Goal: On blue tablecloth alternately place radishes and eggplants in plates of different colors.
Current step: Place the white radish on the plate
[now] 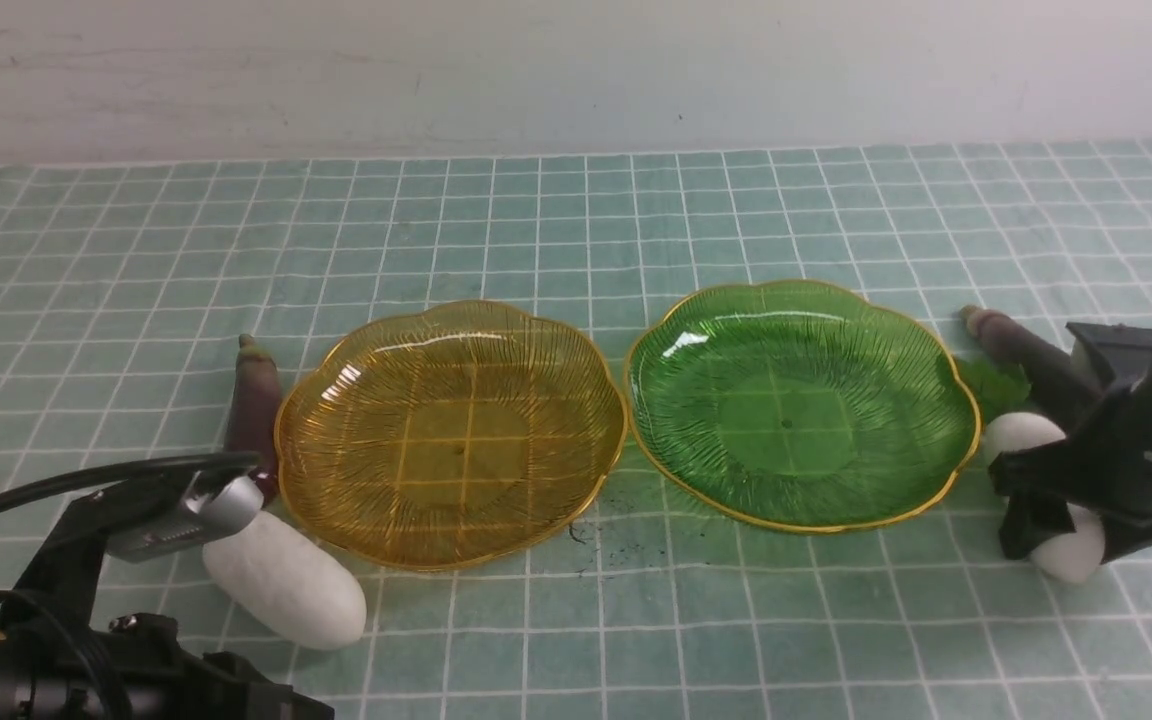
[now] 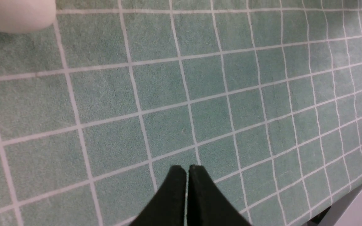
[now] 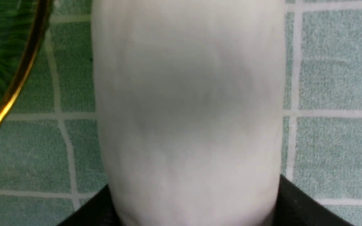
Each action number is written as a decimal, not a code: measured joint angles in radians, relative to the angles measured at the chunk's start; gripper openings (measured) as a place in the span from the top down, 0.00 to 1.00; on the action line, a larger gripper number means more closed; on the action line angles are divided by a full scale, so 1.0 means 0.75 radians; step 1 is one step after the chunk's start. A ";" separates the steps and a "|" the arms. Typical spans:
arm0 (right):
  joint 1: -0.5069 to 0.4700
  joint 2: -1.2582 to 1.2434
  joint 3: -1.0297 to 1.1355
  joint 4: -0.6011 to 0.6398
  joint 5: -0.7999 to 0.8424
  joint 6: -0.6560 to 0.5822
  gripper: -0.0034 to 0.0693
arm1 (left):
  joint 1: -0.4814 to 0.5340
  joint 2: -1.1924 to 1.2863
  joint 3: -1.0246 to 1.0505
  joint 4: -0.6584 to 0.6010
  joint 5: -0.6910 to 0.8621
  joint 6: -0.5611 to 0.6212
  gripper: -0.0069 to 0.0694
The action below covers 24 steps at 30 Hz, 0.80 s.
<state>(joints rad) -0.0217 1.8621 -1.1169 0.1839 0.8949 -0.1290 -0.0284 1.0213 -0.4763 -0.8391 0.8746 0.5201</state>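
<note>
1. The left gripper [image 2: 186,175] hangs low over the blue tablecloth [image 1: 576,200] covering the worktop, its jaws pressed together.
2. Just beside it, the left radish [image 1: 286,590] lies on the cloth. The left eggplant [image 1: 254,405] lies behind it, and both are close against the amber plate's edge.
3. The amber plate [image 1: 451,440] and the green plate [image 1: 801,400] sit side by side mid-cloth, rims nearly touching.
4. The right eggplant [image 1: 1021,350] lies right of the green plate, stem end farthest from the robot.
5. The right gripper [image 1: 1071,520] has its jaws pinching the right radish [image 1: 1021,432], low at the cloth near the green plate's rim.
</note>
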 joint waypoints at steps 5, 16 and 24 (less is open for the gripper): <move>0.000 0.000 -0.112 -0.001 0.267 -0.008 0.32 | 0.000 0.000 0.000 0.000 0.000 0.001 0.92; 0.000 -0.169 -0.333 0.128 0.427 -0.011 0.32 | 0.000 0.000 0.000 0.000 -0.003 0.007 0.92; 0.054 -0.105 -0.333 0.505 0.217 -0.270 0.32 | 0.000 0.000 0.000 0.000 -0.034 0.007 0.92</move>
<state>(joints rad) 0.0187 1.7831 -1.3663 0.5627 1.0574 -0.3317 -0.0284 1.0213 -0.4763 -0.8391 0.8488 0.5253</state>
